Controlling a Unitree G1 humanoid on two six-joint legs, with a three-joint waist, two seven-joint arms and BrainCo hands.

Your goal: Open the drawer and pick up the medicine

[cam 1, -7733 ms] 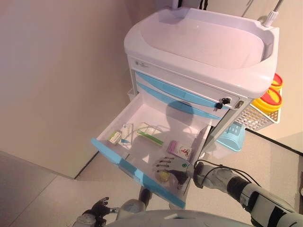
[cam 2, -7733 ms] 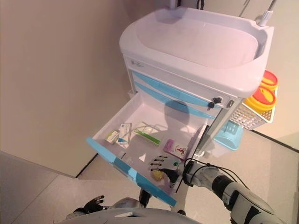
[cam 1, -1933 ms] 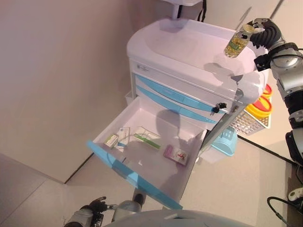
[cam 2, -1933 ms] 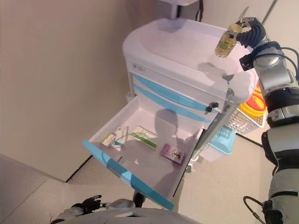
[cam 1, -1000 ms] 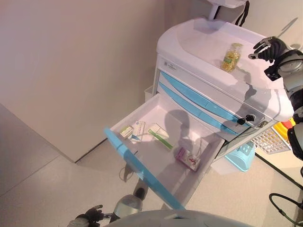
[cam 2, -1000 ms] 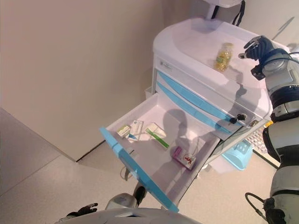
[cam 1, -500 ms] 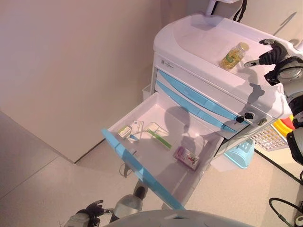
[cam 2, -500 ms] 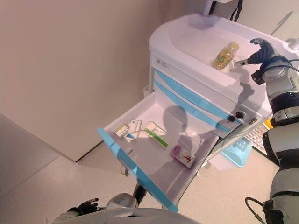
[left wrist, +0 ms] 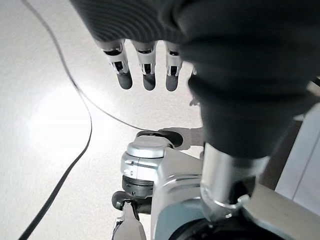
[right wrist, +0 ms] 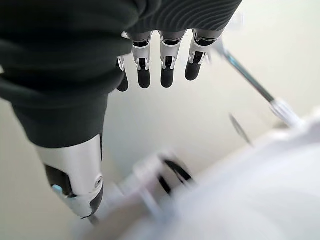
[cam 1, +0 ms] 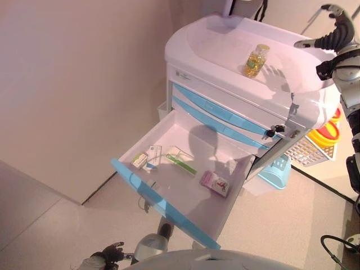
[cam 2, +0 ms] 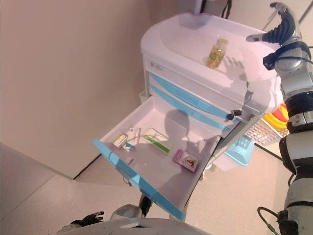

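Observation:
A small clear medicine bottle (cam 1: 254, 59) with yellow contents rests on the white cart top (cam 1: 214, 39), near its middle. My right hand (cam 1: 332, 31) hangs open in the air to the right of the bottle, apart from it, its fingers (right wrist: 162, 65) straight and holding nothing. The bottom drawer (cam 1: 163, 208), with a blue front, stands pulled out. Inside lie a pink box (cam 1: 215, 183), a green-and-white box (cam 1: 181, 160) and two small boxes (cam 1: 145, 158). My left hand (cam 1: 109, 253) idles low by the floor, its fingers (left wrist: 145, 70) relaxed and open.
Two upper blue-fronted drawers (cam 1: 219, 115) are shut, with a key lock (cam 1: 271, 132) at their right. On the cart's right side hang a white wire basket (cam 1: 306, 151), yellow containers (cam 1: 326, 129) and a blue basket (cam 1: 275, 166). A beige wall (cam 1: 73, 84) stands close on the left.
My right hand lifted the bottle out of the drawer, set it on the cart top, let go and has risen away to the right. The camera has shifted.

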